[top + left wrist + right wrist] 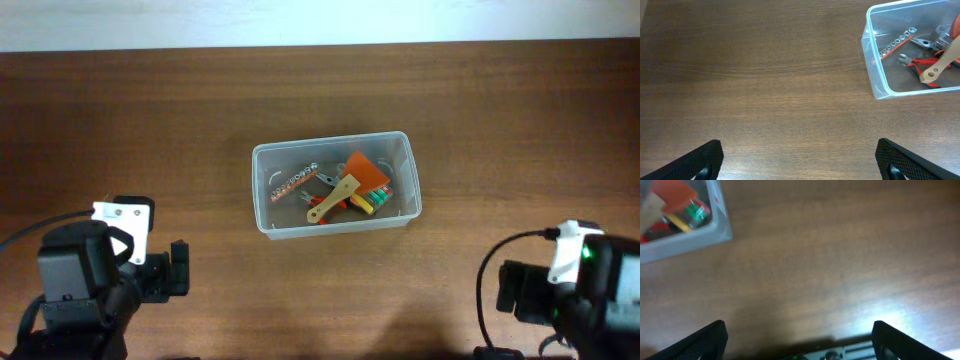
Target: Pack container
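The clear plastic container (pixel 268 208) stands at the table's middle. Inside lie a wooden-handled scraper with an orange blade (pixel 345 185), red-handled pliers (pixel 918 64), a strip of sockets (pixel 293 182) and green-and-yellow bits (pixel 374 200). The container also shows at the upper right of the left wrist view (pixel 875 75) and the upper left of the right wrist view (pixel 722 222). My left gripper (pixel 800 162) is open and empty over bare table, at the front left (pixel 178 270). My right gripper (pixel 797 342) is open and empty at the front right; its fingers are visible overhead.
The brown wooden table (pixel 480 120) ends at a pale wall strip along the far edge (pixel 320 22). Black cables trail from both arms near the front corners (pixel 485 285).
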Robot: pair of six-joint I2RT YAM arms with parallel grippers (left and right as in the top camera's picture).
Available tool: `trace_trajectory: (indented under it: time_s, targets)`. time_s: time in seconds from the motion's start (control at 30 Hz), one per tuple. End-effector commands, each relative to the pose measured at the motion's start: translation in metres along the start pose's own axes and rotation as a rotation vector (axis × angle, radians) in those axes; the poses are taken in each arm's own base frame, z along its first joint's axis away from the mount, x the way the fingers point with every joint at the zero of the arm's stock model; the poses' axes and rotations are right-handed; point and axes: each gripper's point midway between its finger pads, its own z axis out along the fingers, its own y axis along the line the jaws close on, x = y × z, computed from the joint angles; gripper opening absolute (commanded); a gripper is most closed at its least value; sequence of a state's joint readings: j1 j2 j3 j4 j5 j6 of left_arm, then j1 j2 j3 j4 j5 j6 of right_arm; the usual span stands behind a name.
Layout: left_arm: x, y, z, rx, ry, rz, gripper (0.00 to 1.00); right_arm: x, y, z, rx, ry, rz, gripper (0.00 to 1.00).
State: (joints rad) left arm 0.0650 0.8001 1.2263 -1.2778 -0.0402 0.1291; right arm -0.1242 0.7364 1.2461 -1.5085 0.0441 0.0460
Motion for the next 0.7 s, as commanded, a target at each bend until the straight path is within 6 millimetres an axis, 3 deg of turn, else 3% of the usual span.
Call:
trace_trajectory:
  time_s: [0.0, 0.07, 0.13, 0.33, 0.5, 0.67]
  targets:
    - [0.0, -0.001, -0.001, 0.008, -0.007, -0.015, 0.99, -0.017, -0.002, -0.007, 0.012, -0.12, -0.031, 0.91]
    - [0.0, -0.001, -0.001, 0.008, -0.007, -0.015, 0.99, -0.043, 0.0, -0.015, 0.007, -0.243, -0.045, 0.9]
    - [0.0, -0.001, -0.001, 0.008, -0.007, -0.015, 0.99, -0.068, 0.002, -0.024, -0.003, -0.355, -0.039, 0.99]
    - [0.0, -0.001, -0.001, 0.008, -0.007, -0.015, 0.99, -0.123, 0.02, -0.055, -0.104, -0.624, -0.055, 0.99]
    - [0.0, -0.001, -0.001, 0.008, -0.007, -0.015, 0.99, -0.137, 0.032, -0.068, -0.173, -0.8, -0.083, 0.99]
    - [0.0, -0.001, -0.001, 0.008, -0.007, -0.015, 0.99, -0.127, 0.04, -0.059, -0.217, -0.937, -0.109, 0.99]
